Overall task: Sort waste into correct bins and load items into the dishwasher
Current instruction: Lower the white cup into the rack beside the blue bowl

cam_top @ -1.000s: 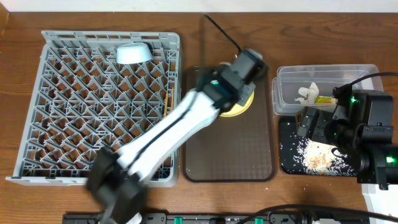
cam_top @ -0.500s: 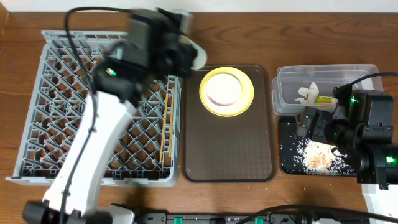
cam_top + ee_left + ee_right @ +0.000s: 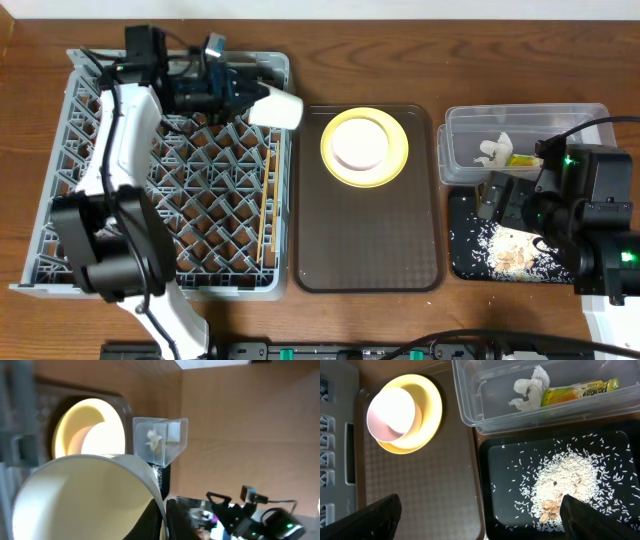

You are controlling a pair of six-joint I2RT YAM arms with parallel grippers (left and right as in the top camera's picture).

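Your left claw (image 3: 243, 95) is pinched shut on the cream cup (image 3: 279, 109). The cup lies tipped on its side at the upper right corner of the grey dish rack (image 3: 60, 200) and overlaps the rack's right edge. I can't tell if it touches the rack. In the left wrist view the cup fills the lower left.

Chopsticks (image 3: 266, 208) lie in the rack along its right side. The yellow plate (image 3: 364, 148) sits at the top end of the brown serving tray (image 3: 365, 250), mid-frame.

At frame right you have the clear tub (image 3: 525, 110) with the crumpled tissue (image 3: 530, 387) and the snack wrapper (image 3: 580, 391) inside. Just below it, the black tray (image 3: 502, 510) carries the rice crumbs (image 3: 560, 485).

Your right claw (image 3: 479, 510) is spread wide and holds nothing. It hangs over the seam between the serving tray and the black tray. Everything sits on the wooden desk (image 3: 450, 60).
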